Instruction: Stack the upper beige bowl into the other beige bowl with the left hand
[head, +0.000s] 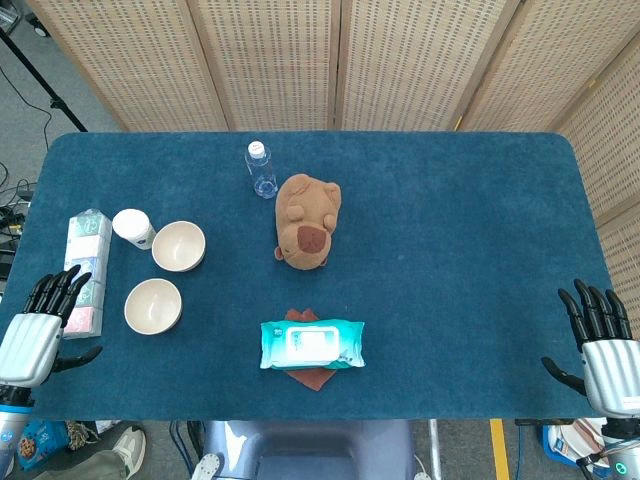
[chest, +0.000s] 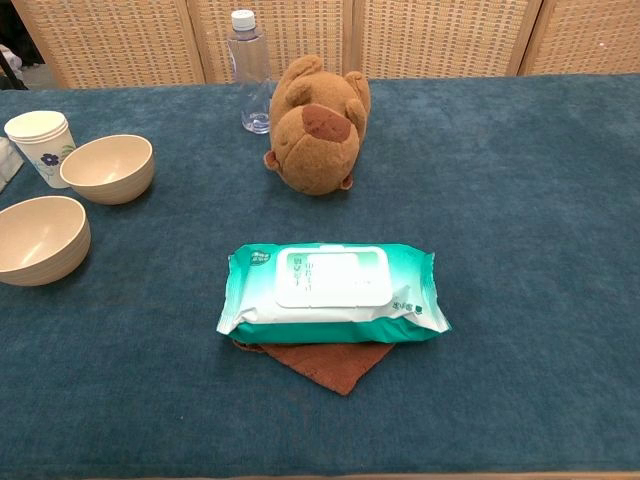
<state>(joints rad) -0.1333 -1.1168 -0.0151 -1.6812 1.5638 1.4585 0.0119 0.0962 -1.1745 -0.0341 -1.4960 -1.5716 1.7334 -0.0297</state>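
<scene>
Approach not begun: my left hand (head: 30, 335) and right hand (head: 605, 350) wait spread and empty at the table's near corners, so next my left must reach the upper beige bowl (head: 178, 246), just beyond the other beige bowl (head: 153, 306).

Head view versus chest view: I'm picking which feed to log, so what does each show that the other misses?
Only the head view shows the left hand and the right hand, both hands open at the table's near corners. The chest view adds nothing the head view lacks. Both show the upper beige bowl, the other beige bowl, paper cup, bottle, plush toy and wipes pack.
</scene>
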